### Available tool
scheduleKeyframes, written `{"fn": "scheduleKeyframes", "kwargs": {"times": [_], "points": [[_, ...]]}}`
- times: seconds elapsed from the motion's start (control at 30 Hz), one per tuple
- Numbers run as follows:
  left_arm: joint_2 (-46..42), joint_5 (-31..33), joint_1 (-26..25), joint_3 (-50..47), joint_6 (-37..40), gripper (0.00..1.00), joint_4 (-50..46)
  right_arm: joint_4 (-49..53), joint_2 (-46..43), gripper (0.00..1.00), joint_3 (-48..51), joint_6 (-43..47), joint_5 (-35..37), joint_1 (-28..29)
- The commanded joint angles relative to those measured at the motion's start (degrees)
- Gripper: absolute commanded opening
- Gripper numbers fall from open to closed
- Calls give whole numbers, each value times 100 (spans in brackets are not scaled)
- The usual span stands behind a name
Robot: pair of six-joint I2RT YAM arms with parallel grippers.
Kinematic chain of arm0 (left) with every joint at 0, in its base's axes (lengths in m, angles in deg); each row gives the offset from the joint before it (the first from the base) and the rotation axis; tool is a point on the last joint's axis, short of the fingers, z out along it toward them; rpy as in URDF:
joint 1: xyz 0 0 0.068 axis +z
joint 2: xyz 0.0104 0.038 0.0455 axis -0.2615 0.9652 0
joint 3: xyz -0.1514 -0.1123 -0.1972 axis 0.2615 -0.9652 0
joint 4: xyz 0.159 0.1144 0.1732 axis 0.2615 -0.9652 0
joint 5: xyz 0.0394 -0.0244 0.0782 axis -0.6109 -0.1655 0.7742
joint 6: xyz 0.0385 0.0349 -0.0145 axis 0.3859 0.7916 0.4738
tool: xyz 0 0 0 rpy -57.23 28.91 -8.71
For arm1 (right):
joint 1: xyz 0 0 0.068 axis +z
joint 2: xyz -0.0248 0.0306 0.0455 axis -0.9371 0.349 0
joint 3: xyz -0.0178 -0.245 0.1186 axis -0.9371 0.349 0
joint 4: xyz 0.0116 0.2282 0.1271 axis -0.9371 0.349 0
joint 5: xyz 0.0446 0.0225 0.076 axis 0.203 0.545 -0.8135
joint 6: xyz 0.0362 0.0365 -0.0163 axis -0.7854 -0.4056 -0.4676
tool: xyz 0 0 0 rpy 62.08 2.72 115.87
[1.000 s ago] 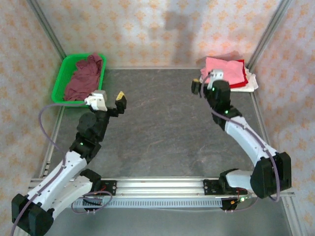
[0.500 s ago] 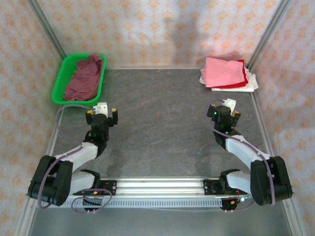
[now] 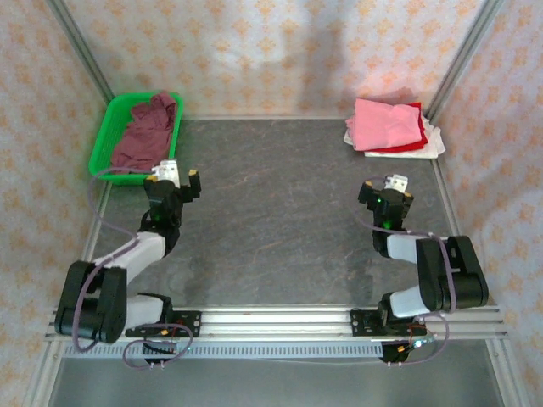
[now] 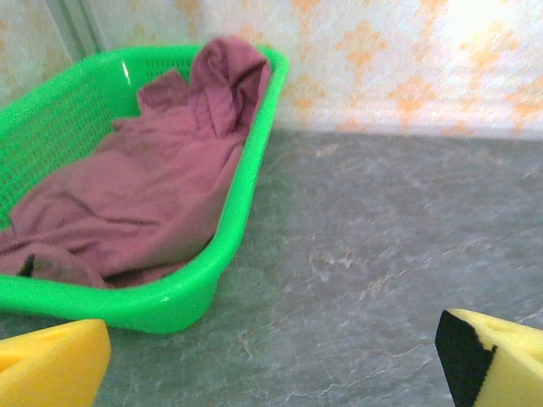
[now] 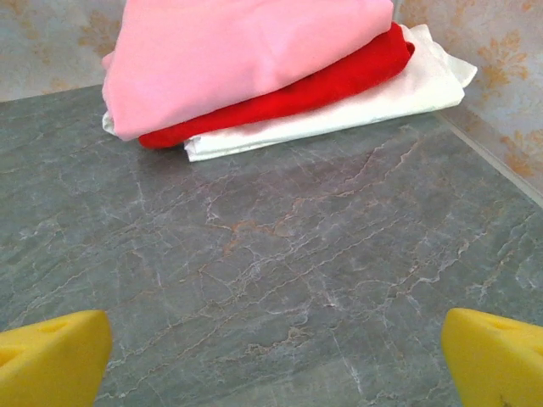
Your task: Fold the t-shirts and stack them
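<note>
Both pincers gape wide and hold nothing; three t-shirts are stacked, one lies in the basket.
The left pincer sits low over the grey surface, just in front of the green basket at the far left corner, its yellow pads spread well apart. The dusty maroon t-shirt lies crumpled inside that basket, one part draped up over the far rim. The right pincer sits low on the right side, its pads equally far apart, facing the stack in the far right corner. In the stack, the light pink t-shirt is on top, the bright red t-shirt under it, and the white t-shirt at the bottom, touching the surface. All three are folded flat, with their edges not quite aligned.
</note>
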State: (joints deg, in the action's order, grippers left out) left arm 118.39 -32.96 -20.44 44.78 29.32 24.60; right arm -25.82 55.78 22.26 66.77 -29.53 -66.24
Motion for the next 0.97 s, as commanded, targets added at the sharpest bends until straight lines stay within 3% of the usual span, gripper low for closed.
{"fn": "scheduleKeyframes", "kwargs": {"times": [0.0, 0.07, 0.13, 0.2, 0.33, 0.37, 0.47, 0.93], "points": [[-205, 206, 15, -508, -79, 100, 87, -606, 376, 99, 12, 68, -432, -70], [-97, 140, 12, -576, -22, 100, 235, -755, 666, 99, -93, 127, -502, -70], [278, 63, 41, -778, 27, 100, 912, -224, 532, 99, -234, 12, -505, -149], [731, -22, 180, -762, -98, 100, 1219, -516, 632, 99, -176, -41, -663, -242], [1599, -205, 213, -420, -4, 100, 1414, -485, 597, 99, -167, -41, -661, -241], [1586, -245, 222, -157, -35, 100, 908, -454, 586, 99, -167, -25, -663, -245], [1533, -362, 300, -111, -88, 100, 655, -453, 598, 99, -175, 12, -720, -237], [1562, -344, 287, -155, -55, 100, 806, -433, 595, 99, -185, -8, -755, -262]]}}
